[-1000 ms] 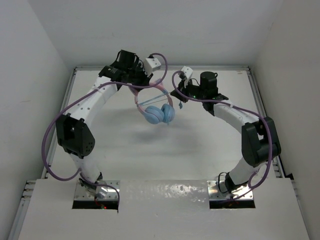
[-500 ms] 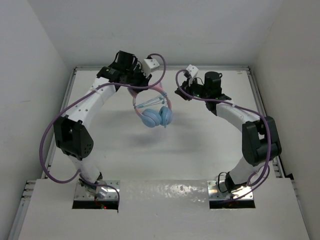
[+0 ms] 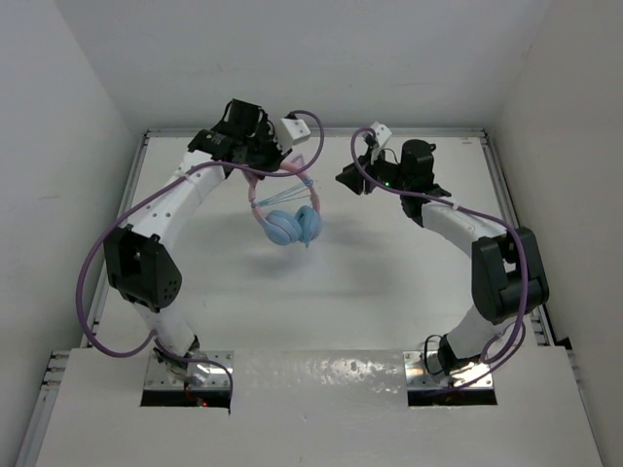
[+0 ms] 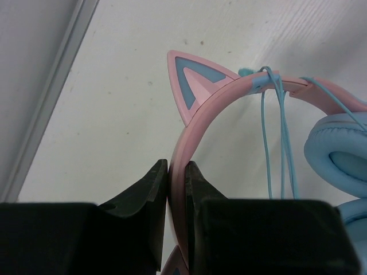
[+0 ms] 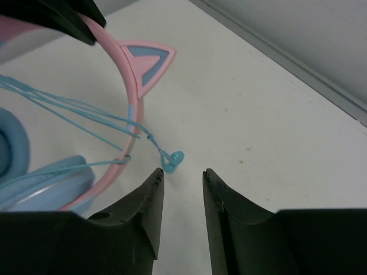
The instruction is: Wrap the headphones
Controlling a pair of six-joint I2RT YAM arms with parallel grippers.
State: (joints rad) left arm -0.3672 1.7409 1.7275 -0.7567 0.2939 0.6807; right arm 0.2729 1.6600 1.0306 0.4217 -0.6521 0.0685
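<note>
The headphones hang above the back of the table, light blue ear cups lowest and the pink headband with its cat-ear point on top. My left gripper is shut on the headband, a finger on each side. The thin blue cord runs in several strands across the band. Its plug end dangles free just past my right gripper, which is open with nothing between its fingers. In the top view the right gripper sits to the right of the headphones, apart from them.
A raised rim borders the white table at the back and both sides, with walls close behind. That rim shows in the left wrist view and the right wrist view. Thick purple cables loop off both arms.
My right gripper has opened and let go of the cord end, drawing slightly away. The headphones, still held by the left gripper, have swung left and a little lower.
</note>
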